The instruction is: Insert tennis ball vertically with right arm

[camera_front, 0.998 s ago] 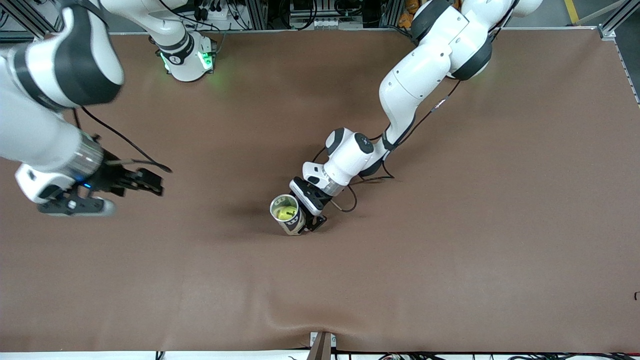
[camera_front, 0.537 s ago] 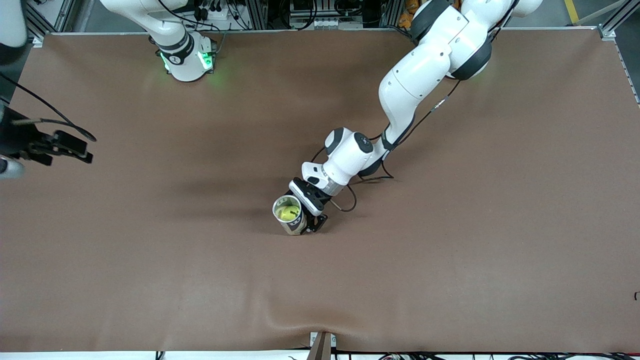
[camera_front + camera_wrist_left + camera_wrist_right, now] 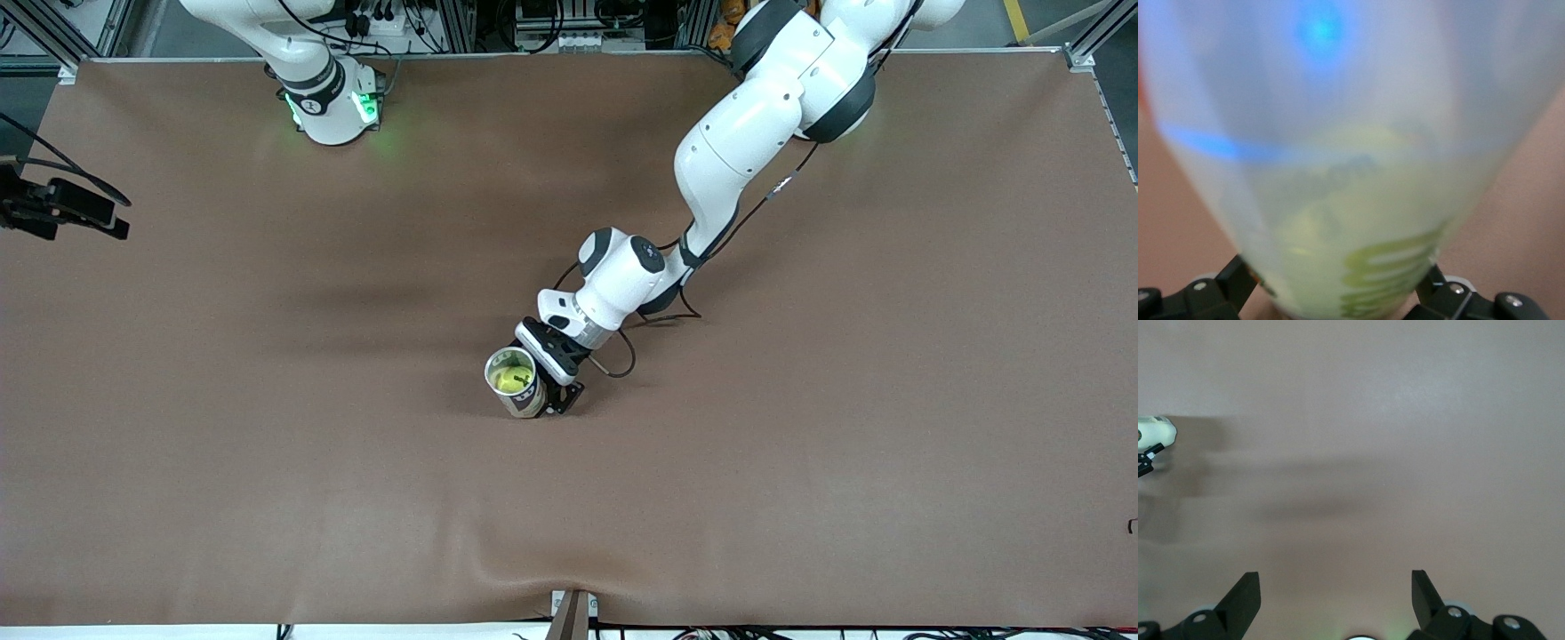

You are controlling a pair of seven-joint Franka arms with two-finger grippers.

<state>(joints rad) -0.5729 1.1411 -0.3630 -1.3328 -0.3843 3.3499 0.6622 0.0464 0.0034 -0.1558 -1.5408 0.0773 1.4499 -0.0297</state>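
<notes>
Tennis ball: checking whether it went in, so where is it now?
In the front view the tennis ball sits inside the upright can near the table's middle, with the left end effector around the can.

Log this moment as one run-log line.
ball: in upright can | left claw: open, around can | right claw: open, empty, over the right arm's end of the table
</notes>
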